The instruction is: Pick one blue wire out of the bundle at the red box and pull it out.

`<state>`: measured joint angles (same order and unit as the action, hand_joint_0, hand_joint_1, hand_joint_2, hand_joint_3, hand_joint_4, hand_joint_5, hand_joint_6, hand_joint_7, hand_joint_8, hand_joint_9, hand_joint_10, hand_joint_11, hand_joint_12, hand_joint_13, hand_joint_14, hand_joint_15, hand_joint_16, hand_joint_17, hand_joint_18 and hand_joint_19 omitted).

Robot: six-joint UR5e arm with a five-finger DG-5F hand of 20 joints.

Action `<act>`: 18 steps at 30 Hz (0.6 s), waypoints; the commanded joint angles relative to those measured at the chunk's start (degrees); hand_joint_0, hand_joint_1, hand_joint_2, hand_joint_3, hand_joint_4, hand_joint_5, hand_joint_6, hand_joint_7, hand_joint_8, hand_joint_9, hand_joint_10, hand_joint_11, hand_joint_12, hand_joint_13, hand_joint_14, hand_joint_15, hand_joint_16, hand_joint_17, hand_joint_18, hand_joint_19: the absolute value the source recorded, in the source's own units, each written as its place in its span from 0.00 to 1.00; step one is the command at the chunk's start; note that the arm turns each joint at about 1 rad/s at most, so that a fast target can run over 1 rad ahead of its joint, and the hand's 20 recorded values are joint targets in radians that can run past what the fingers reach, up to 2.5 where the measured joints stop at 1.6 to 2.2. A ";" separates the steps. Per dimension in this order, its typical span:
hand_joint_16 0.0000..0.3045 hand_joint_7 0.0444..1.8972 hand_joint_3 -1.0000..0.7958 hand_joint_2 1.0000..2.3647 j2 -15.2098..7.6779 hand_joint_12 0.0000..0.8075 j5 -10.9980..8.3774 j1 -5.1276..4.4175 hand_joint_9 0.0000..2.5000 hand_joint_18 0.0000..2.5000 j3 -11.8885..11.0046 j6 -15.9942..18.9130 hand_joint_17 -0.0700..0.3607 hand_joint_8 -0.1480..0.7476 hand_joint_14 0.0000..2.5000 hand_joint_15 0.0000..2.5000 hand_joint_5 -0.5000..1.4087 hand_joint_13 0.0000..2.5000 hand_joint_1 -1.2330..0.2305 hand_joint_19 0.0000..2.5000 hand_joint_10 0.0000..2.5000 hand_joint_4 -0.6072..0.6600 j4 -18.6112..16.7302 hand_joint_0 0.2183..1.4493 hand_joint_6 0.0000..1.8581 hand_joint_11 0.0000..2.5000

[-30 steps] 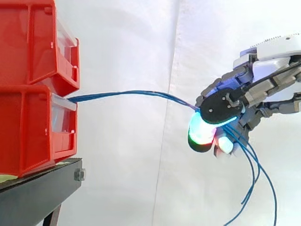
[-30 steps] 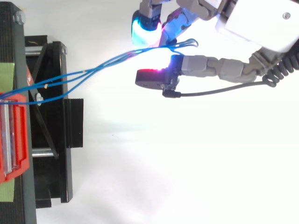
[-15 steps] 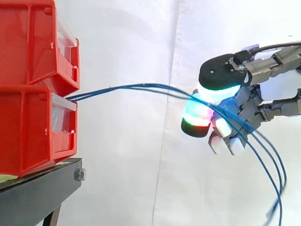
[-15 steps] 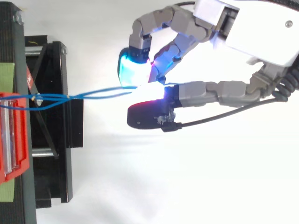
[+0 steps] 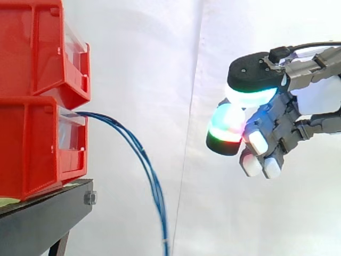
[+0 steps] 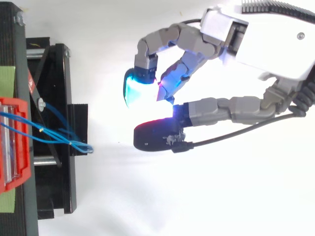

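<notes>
A bundle of thin blue wires (image 5: pixel 154 189) comes out of the clear-fronted slot of the lower red bin (image 5: pixel 32 154) and droops in a slack arc down past the stand's edge. From above, the same wires (image 6: pixel 74 143) lie looped over the black stand. My hand (image 5: pixel 277 128) hovers well to the right of the bin, level with it, and nothing lies between the thumb and the loosely bent fingers. In the top view the hand (image 6: pixel 266 39) is far from the wires, its glowing fingertips (image 6: pixel 135 91) pointing toward the bin.
A second red bin (image 5: pixel 32 48) is stacked on the lower one. Both rest on the black stand (image 5: pixel 37 224), whose frame (image 6: pixel 54 98) juts out toward the hand. A white curtain hangs behind.
The blue wires, which ran taut from the bin through my fingers, have slipped free and dropped to hang beside the stand. The hand has stayed about where it was half a second ago.
</notes>
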<state>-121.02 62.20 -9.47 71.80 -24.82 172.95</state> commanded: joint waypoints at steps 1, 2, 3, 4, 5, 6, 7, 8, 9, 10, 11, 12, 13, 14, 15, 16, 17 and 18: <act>0.20 0.54 0.38 0.01 0.00 0.56 0.55 -0.11 0.42 0.32 0.01 0.21 0.48 0.57 0.01 0.18 0.19 0.38 0.38 0.23 0.01 0.67 0.19 0.27 0.40 0.23; 0.20 0.55 0.38 0.01 -0.18 0.56 0.55 -0.11 0.42 0.32 0.01 0.21 0.48 0.57 0.01 0.18 0.19 0.38 0.39 0.23 0.01 0.67 0.19 0.27 0.40 0.23; 0.20 0.55 0.38 0.01 -0.18 0.57 0.55 -0.11 0.42 0.32 0.01 0.12 0.48 0.57 0.01 0.18 0.19 0.38 0.39 0.23 0.01 0.67 0.19 0.27 0.39 0.23; 0.20 0.55 0.37 0.01 -0.18 0.57 0.38 -0.11 0.42 0.32 0.01 0.12 0.48 0.57 0.01 0.18 0.19 0.38 0.39 0.23 0.01 0.67 0.10 0.26 0.39 0.23; 0.20 0.59 0.37 0.01 -0.18 0.57 0.55 -0.11 0.41 0.32 0.01 -0.05 0.48 0.57 0.01 0.18 0.20 0.38 0.39 0.23 0.01 0.68 0.10 0.26 0.36 0.22; 0.20 0.64 0.37 0.01 -0.44 0.57 0.55 -0.11 0.41 0.32 0.27 -0.14 0.49 0.57 0.01 0.18 0.20 0.38 0.40 0.23 0.01 0.68 -0.34 0.26 0.33 0.22; 0.20 0.63 0.37 0.01 -0.53 0.57 0.55 -0.11 0.41 0.32 0.54 -0.31 0.49 0.57 0.01 0.17 0.21 0.38 0.40 0.23 0.01 0.69 -0.69 0.26 0.32 0.22; 0.20 0.66 0.37 0.01 -0.62 0.56 0.55 -0.20 0.41 0.32 1.15 -0.75 0.49 0.57 0.01 0.17 0.21 0.38 0.40 0.23 0.01 0.68 -1.48 0.26 0.30 0.21; 0.20 0.70 0.37 0.01 -0.71 0.57 0.55 -0.28 0.41 0.32 1.85 -1.54 0.49 0.56 0.01 0.18 0.22 0.38 0.40 0.23 0.01 0.69 -2.62 0.26 0.28 0.21; 0.20 0.70 0.37 0.01 -0.71 0.56 0.55 -0.37 0.41 0.32 2.56 -2.07 0.49 0.57 0.01 0.18 0.22 0.38 0.40 0.23 0.01 0.69 -3.50 0.26 0.28 0.21; 0.20 0.71 0.37 0.01 -0.71 0.56 0.38 -0.55 0.41 0.32 4.32 -3.30 0.49 0.56 0.01 0.17 0.22 0.38 0.40 0.23 0.01 0.69 -6.75 0.26 0.27 0.20; 0.20 0.70 0.37 0.01 -0.71 0.56 0.20 -0.64 0.41 0.32 5.02 -3.83 0.49 0.56 0.01 0.17 0.22 0.38 0.40 0.23 0.01 0.69 -8.34 0.26 0.27 0.21; 0.20 0.68 0.37 0.01 -0.62 0.56 -0.06 -0.90 0.41 0.32 6.86 -5.06 0.49 0.56 0.01 0.17 0.22 0.38 0.40 0.23 0.01 0.69 -13.26 0.26 0.27 0.20; 0.20 0.67 0.37 0.01 -0.71 0.56 -0.59 -1.08 0.41 0.31 9.06 -6.91 0.49 0.56 0.01 0.18 0.22 0.38 0.40 0.23 0.01 0.70 -20.29 0.26 0.27 0.20; 0.20 0.65 0.37 0.01 -0.62 0.56 -0.94 -1.25 0.41 0.31 10.20 -8.05 0.48 0.56 0.01 0.17 0.22 0.38 0.40 0.24 0.01 0.71 -23.63 0.26 0.27 0.20; 0.20 0.65 0.37 0.01 -0.62 0.56 -1.03 -1.25 0.41 0.31 10.73 -8.66 0.49 0.56 0.01 0.17 0.22 0.38 0.40 0.23 0.01 0.70 -25.21 0.26 0.27 0.20; 0.20 0.64 0.37 0.01 -0.71 0.56 -1.65 -1.34 0.41 0.31 12.05 -10.95 0.49 0.56 0.01 0.17 0.21 0.38 0.40 0.23 0.01 0.71 -30.04 0.26 0.27 0.20; 0.20 0.63 0.37 0.01 -0.71 0.56 -1.82 -1.43 0.41 0.31 12.40 -11.74 0.49 0.56 0.01 0.17 0.21 0.38 0.40 0.24 0.01 0.72 -31.28 0.26 0.27 0.20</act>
<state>-121.68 61.24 -10.62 81.33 -32.87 161.31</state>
